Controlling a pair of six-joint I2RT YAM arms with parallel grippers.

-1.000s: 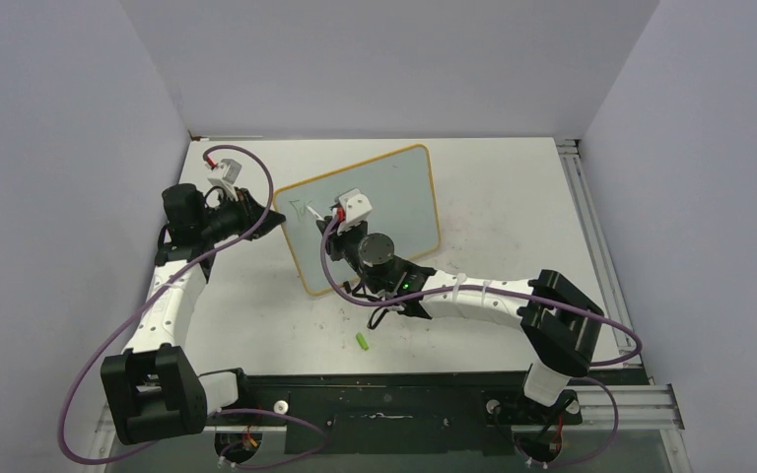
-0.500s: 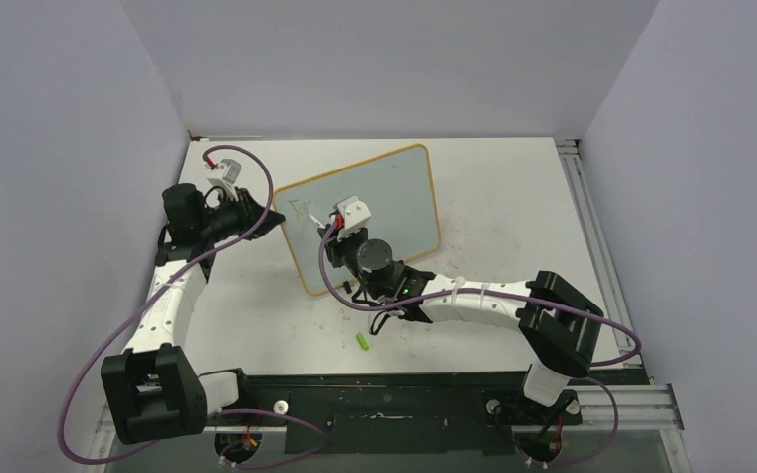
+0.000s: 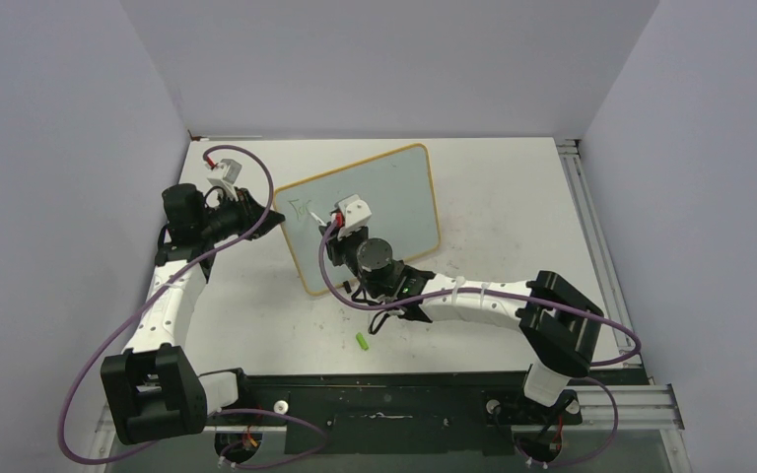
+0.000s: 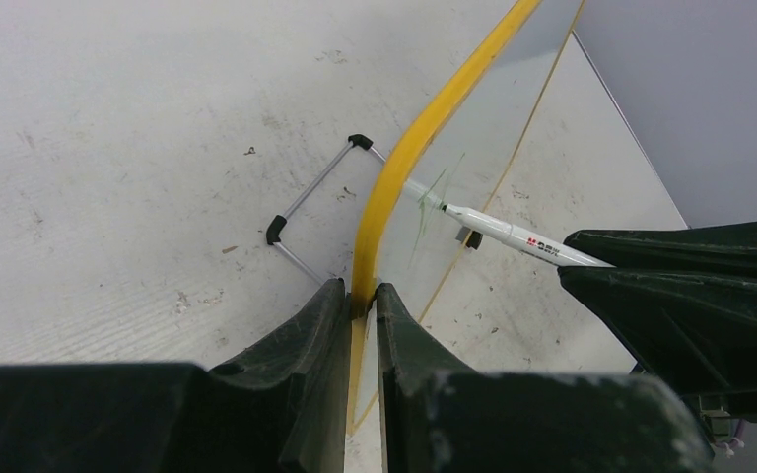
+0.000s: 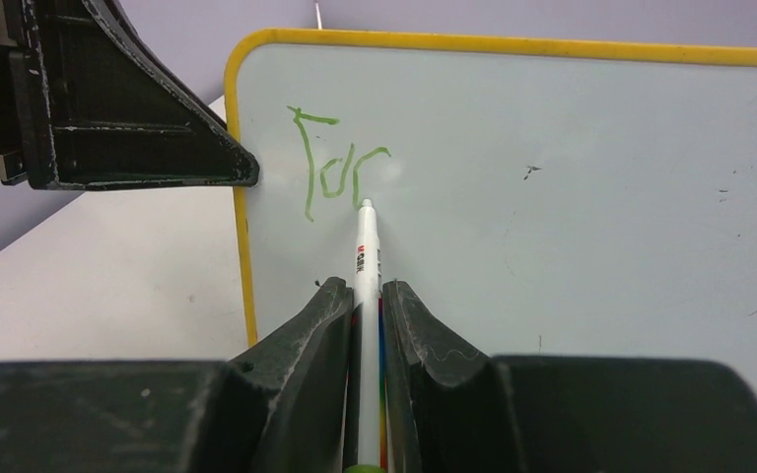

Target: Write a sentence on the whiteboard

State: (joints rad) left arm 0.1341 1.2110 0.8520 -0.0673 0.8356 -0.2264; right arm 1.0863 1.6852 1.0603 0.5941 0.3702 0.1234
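White scuffed tabletop (image 3: 513, 197), pale grey walls around it. Near the upper left corner of the board sits the green handwritten sentence (image 5: 340, 168) — only a few first letters. It is on the large pale whiteboard with a thin orange-yellow frame (image 3: 399, 192), propped up at mid-table. A slim white marker pen (image 5: 366, 256) has its tip at the last letter, clamped between the narrow jaws of the right gripper (image 5: 365, 288). The left gripper (image 4: 362, 292) pinches the board's yellow edge. A small green piece (image 3: 363, 341) lies nearer the arm bases.
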